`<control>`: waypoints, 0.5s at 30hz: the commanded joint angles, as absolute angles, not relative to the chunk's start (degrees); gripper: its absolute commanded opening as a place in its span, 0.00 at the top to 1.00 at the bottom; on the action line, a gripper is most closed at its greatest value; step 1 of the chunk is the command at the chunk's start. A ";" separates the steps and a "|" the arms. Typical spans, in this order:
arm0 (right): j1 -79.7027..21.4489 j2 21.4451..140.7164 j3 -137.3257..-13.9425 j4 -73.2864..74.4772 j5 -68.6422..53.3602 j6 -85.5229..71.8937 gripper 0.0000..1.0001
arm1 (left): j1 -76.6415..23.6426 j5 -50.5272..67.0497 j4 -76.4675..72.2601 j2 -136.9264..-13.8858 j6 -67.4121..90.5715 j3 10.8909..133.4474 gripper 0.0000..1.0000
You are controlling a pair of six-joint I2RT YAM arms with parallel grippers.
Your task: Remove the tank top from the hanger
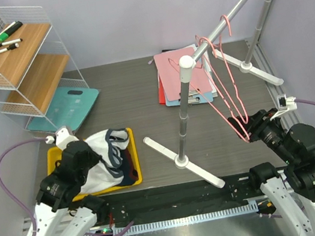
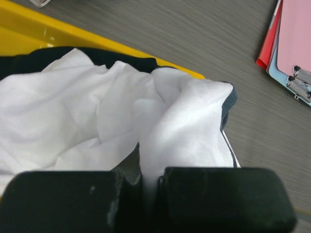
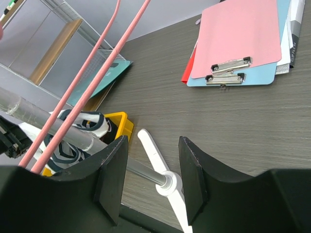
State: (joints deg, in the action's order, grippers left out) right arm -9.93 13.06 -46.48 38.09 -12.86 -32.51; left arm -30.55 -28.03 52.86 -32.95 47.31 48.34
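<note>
The white tank top with dark trim lies bunched in the yellow tray at the left. My left gripper is down on it. In the left wrist view the left gripper is shut on a fold of the tank top, with white cloth pinched between the pads. Bare pink wire hangers hang from the rail at the right. My right gripper is at their lower end. It stands open with nothing between its fingers, and the hanger wires pass to the left of its left finger.
The rail's stand pole and its white foot are mid-table. Clipboards lie behind it. A wire shelf with markers stands at the back left, with a teal board under it. A second stand leg is at the right.
</note>
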 commanded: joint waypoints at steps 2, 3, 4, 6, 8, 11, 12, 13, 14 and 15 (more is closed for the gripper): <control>-10.20 13.89 -45.79 34.63 -13.62 -33.40 0.49 | -30.15 -32.60 58.19 -29.01 55.02 49.66 0.96; -10.20 13.71 -45.62 34.45 -13.71 -33.57 0.49 | -30.23 -32.69 57.14 -28.66 54.93 49.22 0.94; -10.20 13.62 -45.18 34.28 -13.71 -33.75 0.49 | -30.23 -32.96 56.95 -28.57 54.93 48.52 0.91; -10.20 13.71 -44.91 34.28 -13.89 -33.84 0.49 | -30.23 -32.87 56.95 -29.53 54.67 48.25 0.65; -10.20 13.45 -44.56 34.19 -14.06 -33.84 0.49 | -30.15 -32.26 57.39 -30.49 54.49 49.12 0.47; -10.19 13.10 -43.95 34.19 -14.06 -33.93 0.49 | -30.23 -32.52 58.44 -30.32 53.88 51.32 0.22; -10.20 12.92 -43.60 34.19 -14.24 -34.10 0.49 | -30.23 -32.69 59.32 -30.06 53.62 52.02 0.18; -10.11 12.83 -43.25 34.19 -14.33 -34.10 0.49 | -30.15 -32.96 59.94 -29.80 53.53 52.73 0.16; -10.19 12.75 -42.89 34.19 -14.50 -34.45 0.49 | -30.15 -33.31 61.16 -29.62 53.53 54.30 0.15; -10.28 12.74 -42.19 34.19 -14.59 -34.63 0.48 | -30.15 -33.40 61.52 -29.10 53.44 55.10 0.15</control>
State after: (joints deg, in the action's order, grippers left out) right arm -9.93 13.23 -43.29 36.97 -13.50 -33.43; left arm -30.44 -30.81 59.20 -30.35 53.52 49.74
